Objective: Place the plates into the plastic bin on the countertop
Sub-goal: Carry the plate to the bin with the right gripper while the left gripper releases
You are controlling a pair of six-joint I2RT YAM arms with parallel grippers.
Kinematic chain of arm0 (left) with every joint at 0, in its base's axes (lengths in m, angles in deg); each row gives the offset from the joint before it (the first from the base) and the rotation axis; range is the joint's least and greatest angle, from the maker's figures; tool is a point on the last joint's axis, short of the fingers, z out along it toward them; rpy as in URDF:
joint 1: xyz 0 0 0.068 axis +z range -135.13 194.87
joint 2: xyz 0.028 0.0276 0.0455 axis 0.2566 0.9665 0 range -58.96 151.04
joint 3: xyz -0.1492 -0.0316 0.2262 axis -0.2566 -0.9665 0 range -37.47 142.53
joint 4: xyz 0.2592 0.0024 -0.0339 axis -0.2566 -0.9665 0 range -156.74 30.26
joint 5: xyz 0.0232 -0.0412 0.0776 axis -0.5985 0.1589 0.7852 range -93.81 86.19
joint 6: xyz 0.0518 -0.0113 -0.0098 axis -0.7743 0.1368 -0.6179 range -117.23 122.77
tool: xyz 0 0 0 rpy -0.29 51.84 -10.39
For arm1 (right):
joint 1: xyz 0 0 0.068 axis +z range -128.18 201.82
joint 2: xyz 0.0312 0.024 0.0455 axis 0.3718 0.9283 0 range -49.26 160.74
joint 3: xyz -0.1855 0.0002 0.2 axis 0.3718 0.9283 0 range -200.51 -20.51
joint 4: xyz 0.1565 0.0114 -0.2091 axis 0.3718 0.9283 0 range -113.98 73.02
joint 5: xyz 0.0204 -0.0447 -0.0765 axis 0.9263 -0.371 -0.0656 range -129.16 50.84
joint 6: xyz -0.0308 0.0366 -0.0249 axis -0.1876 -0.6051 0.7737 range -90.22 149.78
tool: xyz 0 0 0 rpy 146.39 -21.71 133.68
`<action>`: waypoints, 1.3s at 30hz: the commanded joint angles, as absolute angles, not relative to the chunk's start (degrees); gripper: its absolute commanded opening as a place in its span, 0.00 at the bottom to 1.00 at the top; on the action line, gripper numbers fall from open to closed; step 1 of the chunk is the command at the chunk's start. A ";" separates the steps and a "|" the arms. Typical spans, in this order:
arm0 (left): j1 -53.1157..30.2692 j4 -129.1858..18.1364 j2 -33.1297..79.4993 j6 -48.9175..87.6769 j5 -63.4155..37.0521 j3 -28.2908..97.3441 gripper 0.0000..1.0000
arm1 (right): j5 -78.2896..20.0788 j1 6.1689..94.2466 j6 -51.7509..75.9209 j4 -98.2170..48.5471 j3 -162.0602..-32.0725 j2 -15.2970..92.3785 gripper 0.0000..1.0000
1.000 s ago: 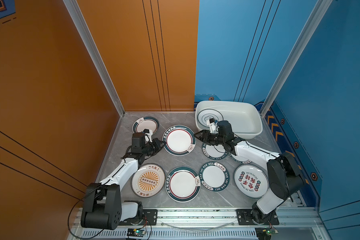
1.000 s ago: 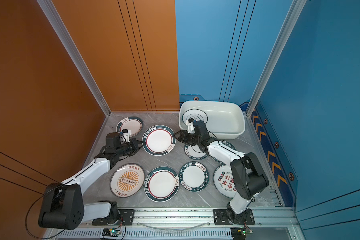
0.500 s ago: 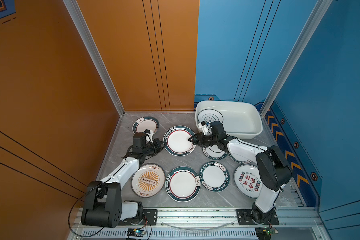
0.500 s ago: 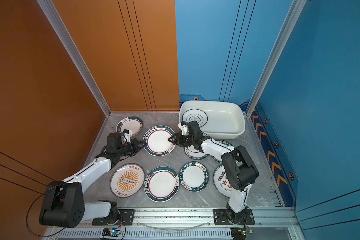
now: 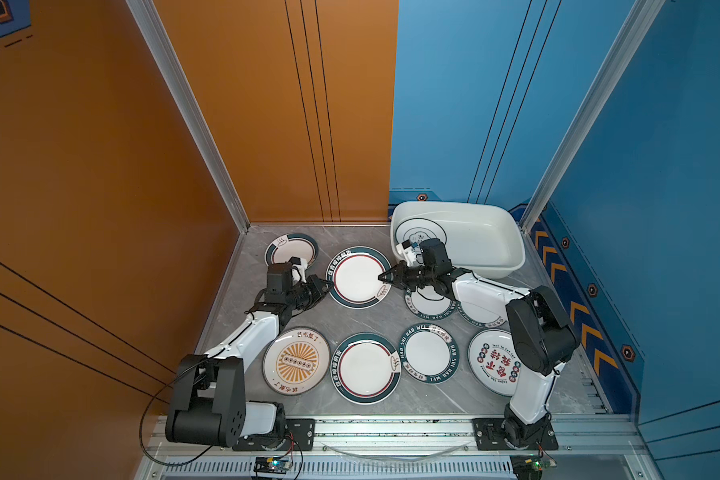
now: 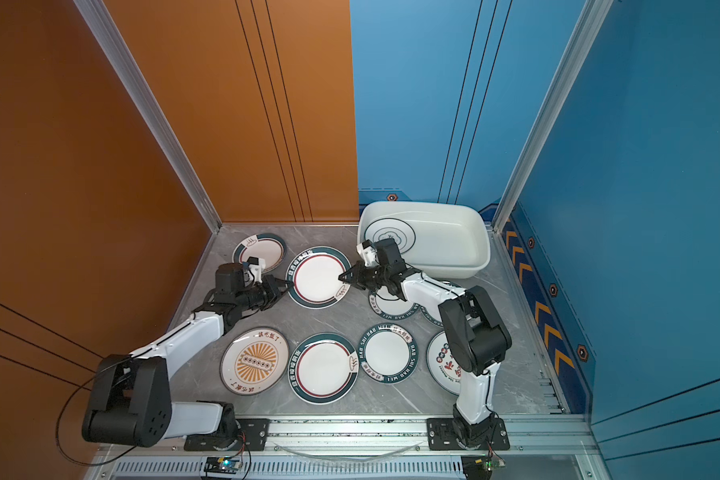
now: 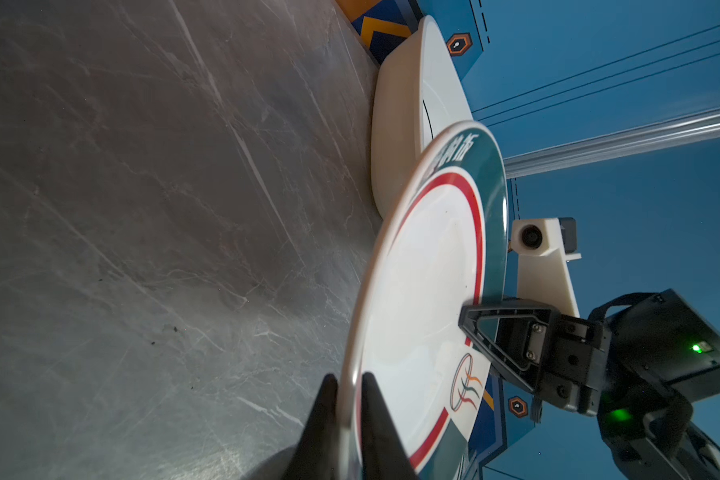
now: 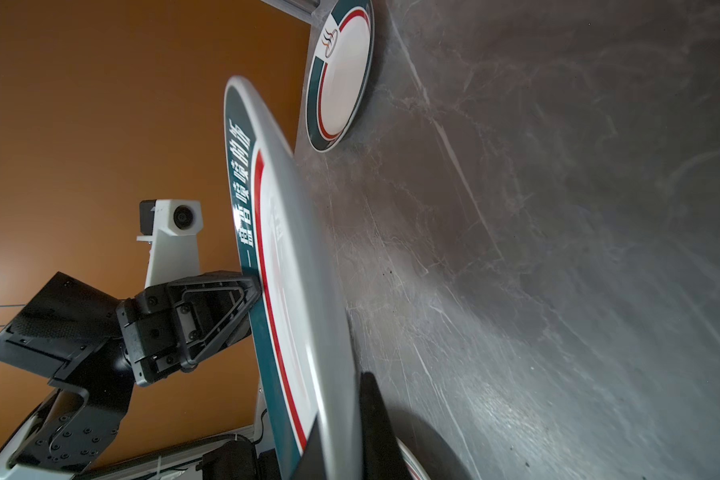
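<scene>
The right gripper has swung in and clenched the red-ringed plate spanning both jaws; the left gripper seems newly slackened on its rim. A lettered plate reads HAO SHI HAO WEI.

Lettering on the plates

The large green-rimmed plate carries white Chinese characters on its rim, "香喷喷的饭" among them. A smaller green-rimmed plate reads "HAO SHI HAO WEI" round its rim. The sunburst plate bears red "该吃饭了" at two opposite edges. The black lettering on the red-character plate is too small to read.
</scene>
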State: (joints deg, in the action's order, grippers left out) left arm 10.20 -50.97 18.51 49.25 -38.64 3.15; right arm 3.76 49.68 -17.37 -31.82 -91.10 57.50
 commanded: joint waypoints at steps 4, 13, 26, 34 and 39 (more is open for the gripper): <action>10.07 -52.85 15.76 46.67 -38.02 4.21 0.59 | 1.87 46.43 -13.15 -22.94 -98.52 56.69 0.00; 13.87 -57.27 6.44 44.50 -30.91 -0.39 0.98 | -9.17 34.82 -10.61 -9.27 -110.62 60.75 0.00; 19.26 -58.82 5.20 45.58 -31.33 -3.69 0.98 | -12.68 26.40 -11.54 3.24 -137.95 82.75 0.00; 20.87 -58.87 5.20 45.93 -30.88 -3.64 0.98 | -13.10 25.60 -12.82 5.77 -144.96 90.14 0.00; 21.45 -58.93 5.55 45.93 -30.76 -3.64 0.98 | -13.73 25.60 -12.85 5.81 -145.23 92.13 0.00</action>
